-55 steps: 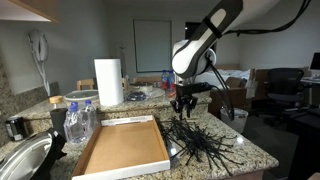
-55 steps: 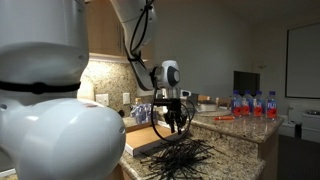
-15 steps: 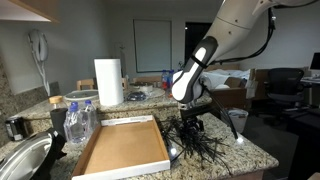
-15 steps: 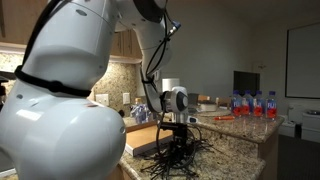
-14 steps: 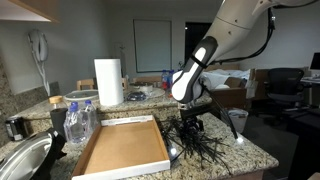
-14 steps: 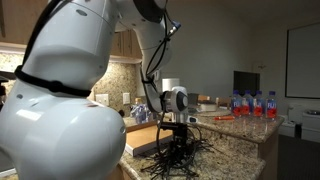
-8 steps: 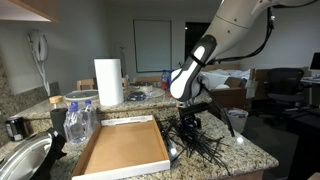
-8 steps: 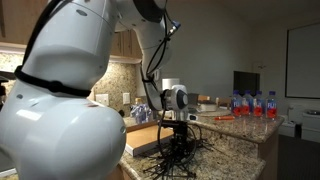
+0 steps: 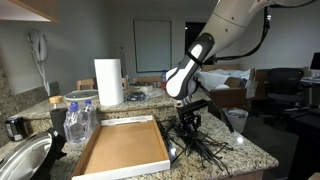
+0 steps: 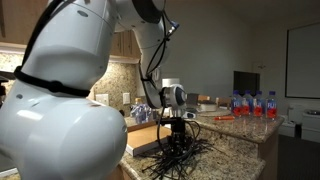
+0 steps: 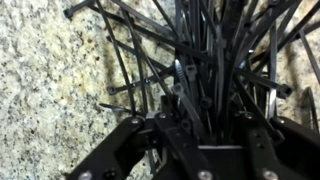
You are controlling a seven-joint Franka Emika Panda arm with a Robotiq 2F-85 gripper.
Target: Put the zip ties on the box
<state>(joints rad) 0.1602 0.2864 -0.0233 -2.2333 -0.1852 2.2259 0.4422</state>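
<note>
The zip ties (image 9: 200, 142) are a spiky black tangle on the granite counter, right of the box (image 9: 122, 147), a shallow brown cardboard tray. My gripper (image 9: 186, 122) is half open around a clump of the zip ties down in the pile. In an exterior view the gripper (image 10: 176, 133) is down in the tangle (image 10: 178, 156). In the wrist view the fingers (image 11: 200, 125) are around a thick bundle of ties (image 11: 205, 70) that fans upward over the speckled stone.
A paper towel roll (image 9: 108, 82) stands behind the box. Plastic water bottles (image 9: 78, 122) and a round metal bowl (image 9: 22, 160) sit to the box's left. A dark cup (image 9: 236, 120) stands beside the water bottles. More bottles (image 10: 255, 104) stand on the far counter.
The gripper has moved down into the pile of zip ties. Earlier it was above the tangle.
</note>
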